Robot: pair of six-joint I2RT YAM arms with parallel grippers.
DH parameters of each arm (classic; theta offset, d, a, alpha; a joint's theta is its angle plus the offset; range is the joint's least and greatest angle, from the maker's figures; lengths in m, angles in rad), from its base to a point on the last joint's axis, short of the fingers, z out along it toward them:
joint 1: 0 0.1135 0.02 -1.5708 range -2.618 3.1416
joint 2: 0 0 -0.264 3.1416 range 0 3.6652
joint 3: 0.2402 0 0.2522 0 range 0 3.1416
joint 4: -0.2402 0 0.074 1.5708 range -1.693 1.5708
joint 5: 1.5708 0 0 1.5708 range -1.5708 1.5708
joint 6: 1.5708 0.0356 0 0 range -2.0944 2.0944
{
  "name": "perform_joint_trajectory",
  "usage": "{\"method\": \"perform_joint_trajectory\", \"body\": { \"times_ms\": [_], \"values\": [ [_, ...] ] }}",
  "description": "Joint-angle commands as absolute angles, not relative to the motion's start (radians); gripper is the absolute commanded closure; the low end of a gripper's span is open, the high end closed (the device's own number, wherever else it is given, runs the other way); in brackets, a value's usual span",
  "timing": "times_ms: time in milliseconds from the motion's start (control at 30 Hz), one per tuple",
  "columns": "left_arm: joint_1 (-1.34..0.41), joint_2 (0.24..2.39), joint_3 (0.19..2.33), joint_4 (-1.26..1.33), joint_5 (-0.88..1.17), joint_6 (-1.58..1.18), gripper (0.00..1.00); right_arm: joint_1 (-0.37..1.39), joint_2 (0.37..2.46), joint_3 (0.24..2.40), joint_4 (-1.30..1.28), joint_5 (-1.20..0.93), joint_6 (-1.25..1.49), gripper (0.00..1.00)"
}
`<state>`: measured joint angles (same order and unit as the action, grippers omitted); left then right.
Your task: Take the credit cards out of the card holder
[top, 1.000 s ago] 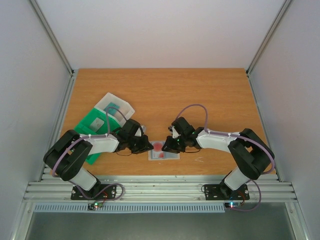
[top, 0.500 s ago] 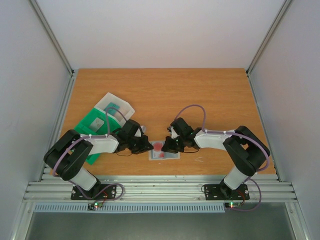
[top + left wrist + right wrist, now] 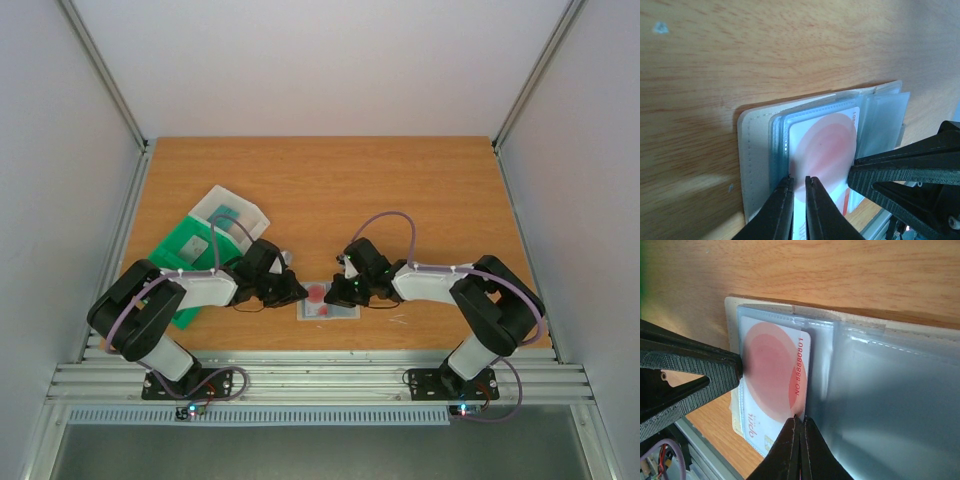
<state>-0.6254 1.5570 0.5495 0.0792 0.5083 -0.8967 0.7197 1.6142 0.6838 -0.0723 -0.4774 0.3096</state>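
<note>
Progress nil, I reckon: red card (image 3: pixel 772 375) sleeved in card holder (image 3: pixel 880 390); right end effector (image 3: pixel 800 419) shut at its edge, left end effector (image 3: pixel 799 179) narrow.

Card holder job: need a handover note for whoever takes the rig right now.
Card holder: lies open on the table, between the arms.
Left claw: nearly closed, tips at the sleeve over the red-and-white card; grip unclear.
Right claw: shut, tips at that card's opposite edge.
Done: holder open, both claws at the card.
Left: card is in its sleeve; draw it out.
</note>
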Motion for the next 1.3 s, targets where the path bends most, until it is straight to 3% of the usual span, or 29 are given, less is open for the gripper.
{"method": "perform_joint_trajectory", "body": {
  "times_ms": [0, 833, 1033, 1267],
  "values": [
    [-0.634, 1.562, 0.525, 0.015, 0.451, -0.88, 0.89, 0.726, 1.579, 0.647, -0.046, -0.433, 0.327, 0.99],
    [-0.633, 1.578, 0.547, -0.055, 0.43, -0.842, 0.9, 0.687, 1.544, 0.603, -0.043, -0.425, 0.322, 0.99],
    [-0.634, 1.58, 0.549, -0.054, 0.433, -0.846, 0.9, 0.683, 1.579, 0.611, -0.01, -0.457, 0.325, 0.88],
    [-0.633, 1.588, 0.545, -0.04, 0.437, -0.851, 0.91, 0.68, 1.61, 0.613, -0.003, -0.478, 0.327, 0.87]
  ]
}}
